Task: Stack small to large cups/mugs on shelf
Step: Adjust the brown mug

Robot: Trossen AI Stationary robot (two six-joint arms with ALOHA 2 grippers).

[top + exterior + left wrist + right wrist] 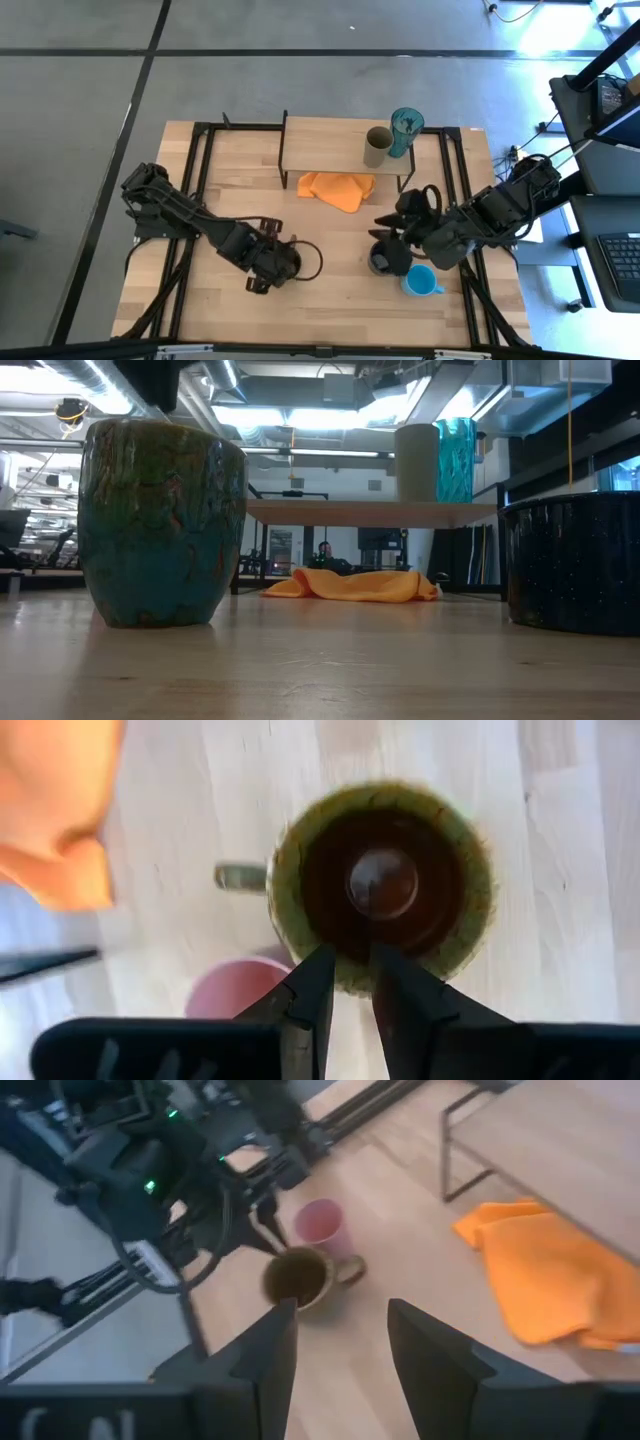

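tabletop: pale matt wood | shelf: light wood, black metal legs | cloth: soft orange fabric | mug: glossy mottled glaze | tumbler: shiny, ribbed

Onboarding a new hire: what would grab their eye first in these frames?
The left gripper hovers above the near rim of the mustard-brown mug, with the pink cup right beside it. On the shelf two are already placed: the olive-grey cup and the teal patterned tumbler, at its right end. The orange cloth lies crumpled in front of the shelf.

Mustard-brown mug near, black mug, orange cloth
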